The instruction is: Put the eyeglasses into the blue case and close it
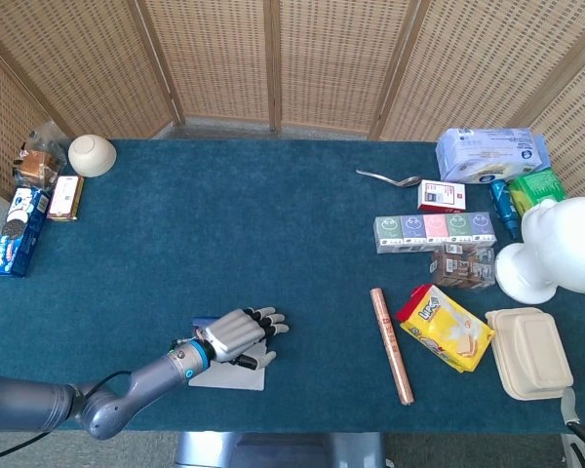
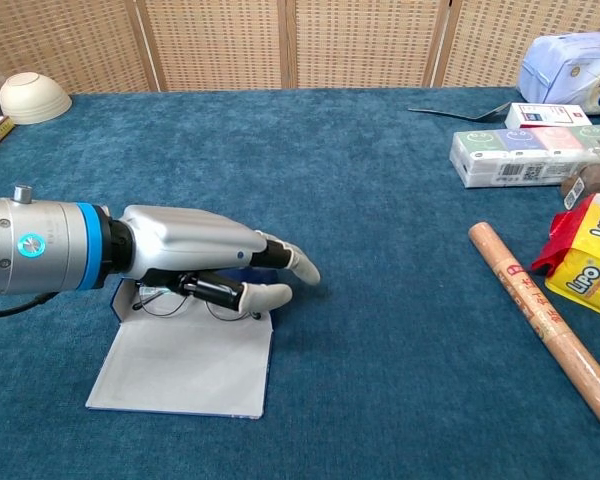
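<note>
Eyeglasses lie in the open blue case, at its hinged far end, near the table's front edge. The left hand reaches flat over them, fingers stretched past the case's right side, thumb beside the frames; whether it grips them cannot be told. The right hand is partly in sight at the right edge.

We saw white bowl at far left corner, snack packets beside it along left edge. Spoon lay far right, near tissue pack. We noted boxed row, brown roll beside yellow bag, beige clamshell box near front right, all on blue table.
</note>
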You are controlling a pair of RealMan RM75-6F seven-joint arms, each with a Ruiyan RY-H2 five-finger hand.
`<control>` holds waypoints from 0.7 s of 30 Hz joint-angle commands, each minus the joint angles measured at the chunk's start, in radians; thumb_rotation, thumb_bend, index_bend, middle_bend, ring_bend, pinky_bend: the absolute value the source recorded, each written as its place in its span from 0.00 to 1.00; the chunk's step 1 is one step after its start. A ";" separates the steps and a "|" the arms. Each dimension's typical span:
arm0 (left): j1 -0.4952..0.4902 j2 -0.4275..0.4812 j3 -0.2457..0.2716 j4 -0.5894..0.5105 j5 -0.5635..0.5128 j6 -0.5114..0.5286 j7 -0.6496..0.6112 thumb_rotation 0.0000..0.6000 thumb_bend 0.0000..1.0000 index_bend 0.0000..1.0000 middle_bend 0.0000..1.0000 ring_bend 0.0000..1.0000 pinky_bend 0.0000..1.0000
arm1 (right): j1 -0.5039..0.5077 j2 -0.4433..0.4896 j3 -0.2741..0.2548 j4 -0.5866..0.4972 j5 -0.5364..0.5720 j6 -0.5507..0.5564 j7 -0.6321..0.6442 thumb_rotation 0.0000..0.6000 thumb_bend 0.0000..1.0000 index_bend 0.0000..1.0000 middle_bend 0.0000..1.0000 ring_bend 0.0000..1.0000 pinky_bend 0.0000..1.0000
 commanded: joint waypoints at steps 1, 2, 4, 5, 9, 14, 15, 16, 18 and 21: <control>0.001 0.004 0.004 -0.008 0.007 -0.003 -0.006 0.00 0.44 0.09 0.07 0.00 0.20 | -0.001 0.000 -0.001 -0.001 -0.002 0.001 -0.002 0.83 0.48 0.00 0.14 0.13 0.35; 0.002 0.006 0.006 -0.011 0.009 -0.003 -0.008 0.00 0.44 0.09 0.07 0.00 0.20 | -0.001 0.000 -0.001 -0.001 -0.002 0.001 -0.002 0.83 0.48 0.00 0.14 0.13 0.35; 0.007 0.017 0.013 -0.025 0.023 -0.003 -0.017 0.00 0.44 0.10 0.07 0.00 0.20 | -0.001 0.000 -0.001 -0.002 -0.004 0.001 -0.006 0.83 0.48 0.00 0.14 0.13 0.35; 0.009 0.023 0.017 -0.031 0.031 -0.003 -0.020 0.00 0.44 0.10 0.07 0.00 0.20 | -0.001 0.000 -0.001 -0.003 -0.005 0.001 -0.007 0.83 0.48 0.00 0.14 0.13 0.35; 0.021 0.049 0.037 -0.055 0.061 0.000 -0.028 0.00 0.44 0.09 0.07 0.00 0.20 | 0.000 0.001 -0.001 -0.008 -0.011 0.002 -0.014 0.83 0.48 0.00 0.14 0.13 0.35; 0.044 0.085 0.065 -0.084 0.088 0.013 -0.040 0.00 0.44 0.09 0.07 0.00 0.20 | 0.002 0.002 -0.002 -0.013 -0.018 0.000 -0.017 0.83 0.48 0.00 0.14 0.13 0.35; 0.049 0.091 0.070 -0.088 0.092 0.016 -0.042 0.00 0.44 0.09 0.07 0.00 0.20 | 0.003 0.002 -0.002 -0.013 -0.019 -0.002 -0.018 0.82 0.48 0.00 0.14 0.13 0.35; 0.054 0.098 0.075 -0.092 0.095 0.020 -0.045 0.00 0.44 0.09 0.07 0.00 0.19 | 0.004 0.001 -0.002 -0.013 -0.019 -0.003 -0.018 0.83 0.48 0.00 0.14 0.13 0.35; 0.070 0.119 0.090 -0.105 0.101 0.029 -0.053 0.00 0.44 0.09 0.06 0.00 0.19 | 0.008 0.000 -0.001 -0.013 -0.021 -0.007 -0.016 0.83 0.48 0.00 0.14 0.13 0.35; 0.086 0.140 0.104 -0.117 0.115 0.039 -0.062 0.00 0.44 0.09 0.06 0.00 0.19 | 0.010 0.000 -0.001 -0.011 -0.023 -0.009 -0.014 0.83 0.48 0.00 0.14 0.13 0.35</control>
